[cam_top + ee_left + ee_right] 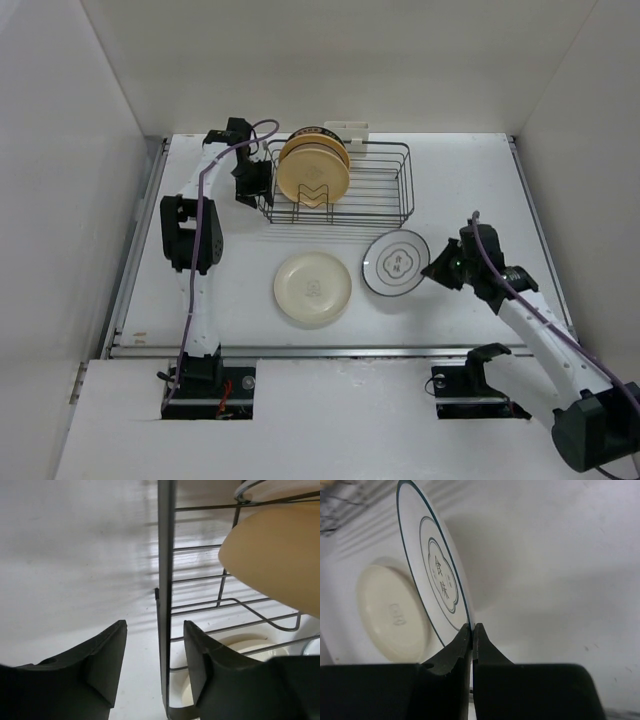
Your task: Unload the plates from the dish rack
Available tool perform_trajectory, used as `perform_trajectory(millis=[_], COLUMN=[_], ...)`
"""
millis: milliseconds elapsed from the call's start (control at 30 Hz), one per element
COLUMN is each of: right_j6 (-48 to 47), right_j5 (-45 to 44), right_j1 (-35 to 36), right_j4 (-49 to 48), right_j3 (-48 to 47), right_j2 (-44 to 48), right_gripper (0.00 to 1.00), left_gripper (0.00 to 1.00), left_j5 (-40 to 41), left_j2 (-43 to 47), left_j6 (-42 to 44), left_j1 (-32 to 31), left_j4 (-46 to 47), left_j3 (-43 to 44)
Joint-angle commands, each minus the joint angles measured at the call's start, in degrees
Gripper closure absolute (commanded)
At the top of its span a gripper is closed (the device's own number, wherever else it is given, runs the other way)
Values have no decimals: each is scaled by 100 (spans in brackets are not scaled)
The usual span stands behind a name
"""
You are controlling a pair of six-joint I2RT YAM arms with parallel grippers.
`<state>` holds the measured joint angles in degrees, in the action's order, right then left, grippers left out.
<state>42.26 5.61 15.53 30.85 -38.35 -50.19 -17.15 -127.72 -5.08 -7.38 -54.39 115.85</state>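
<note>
Rack (340, 185) sits upper centre of the top view, with yellow plates (313, 170) standing upright in its left half. Left gripper (154, 630) is at the rack's left end: jaws partly apart, straddling the end frame bar, not clamped on it. Cream plate (312, 288) lies flat on the table (470, 170), below the rack. White plate (396, 262), dark-rimmed, is just right of the cream plate, apart from it. Right gripper (471, 630) is pinched tight on the white plate's right rim. The plate is tilted in the wrist view; contact with the table cannot be told
</note>
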Motion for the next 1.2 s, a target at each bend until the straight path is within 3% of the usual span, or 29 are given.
perform_trajectory(millis=[0,33,267,367,400,467,633,767,833,1000,1167], right_j6=[907,985,1441,1496,1548,1610,1610,1286,952,328,-542], right_j5=[-717,-841,-1334,-1396,-1456,-1519,-1519,-1519,-1693,-2292,-2258], right_j1=[-76,-76,-76,-76,-129,-129,-129,-129,-51,3,3], right_j4=[333,334,351,413,413,466,571,712,773,993,-86], right_j3=[301,302,609,557,556,373,109,-198,-497,-1227,-1946], right_j2=[-43,-43,-569,-1008,-1132,-1561,-1941,-1618,-1145,-430,-1164], right_gripper=[100,100,99,71,53,37,23,15,1,0,0], left_gripper=[53,46,40,40,40,29,26,22,21,17,36], left_j5=[307,448,1293,1118,1117,1117,1047,1423,1556,1697,1697], left_j2=[555,616,1442,1917,2022,2233,2041,1515,1356,961,635], left_j6=[375,455,1456,2351,2641,3578,4874,5148,5237,5412,5289], left_j1=[-9,-9,-361,-633,-729,-1054,-1617,-1881,-2021,-2075,-2075], left_j4=[-292,-291,323,770,885,1236,1327,1624,1738,2064,1959], left_j3=[95,148,-18,-264,-395,-528,-214,252,455,753,886])
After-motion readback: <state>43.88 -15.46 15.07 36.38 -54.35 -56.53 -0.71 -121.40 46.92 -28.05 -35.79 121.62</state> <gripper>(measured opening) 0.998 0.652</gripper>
